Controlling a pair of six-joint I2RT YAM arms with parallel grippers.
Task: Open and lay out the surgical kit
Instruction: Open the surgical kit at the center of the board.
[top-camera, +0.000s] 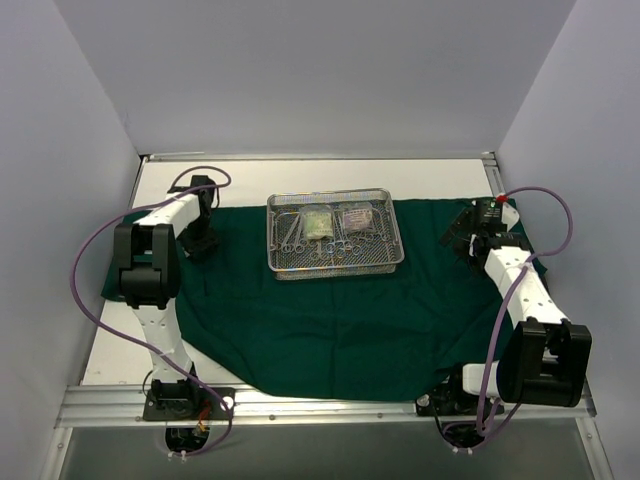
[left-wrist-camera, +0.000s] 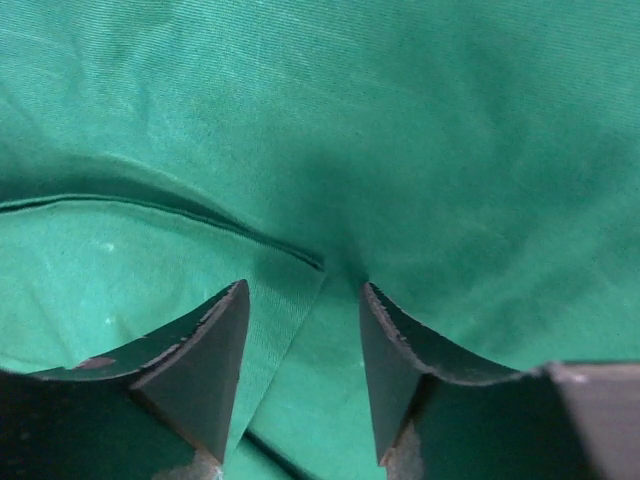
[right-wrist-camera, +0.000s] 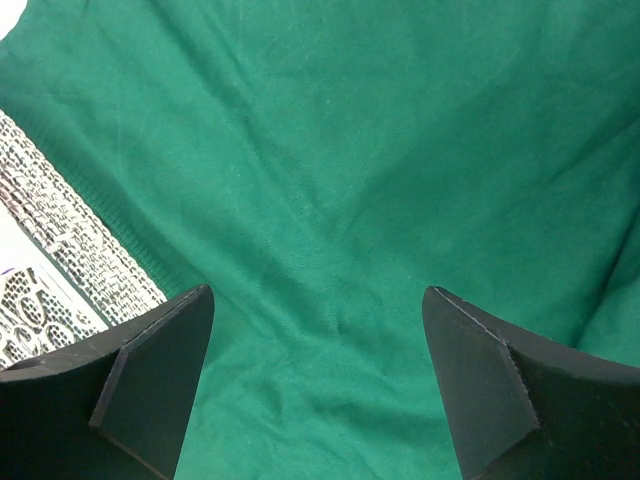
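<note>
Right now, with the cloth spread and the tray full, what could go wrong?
1. The left gripper sits open over a fold in the cloth; pinching and pulling there could drag the tray standing on it.
2. The clamps lie bunched in the tray; lifting one might snag another.

Your left gripper (left-wrist-camera: 304, 287) is out at 9 o'clock, pointing down, jaws only partly spread. Your right gripper (right-wrist-camera: 317, 291) sits at 3 o'clock, also aimed down, jaws spread wide.
</note>
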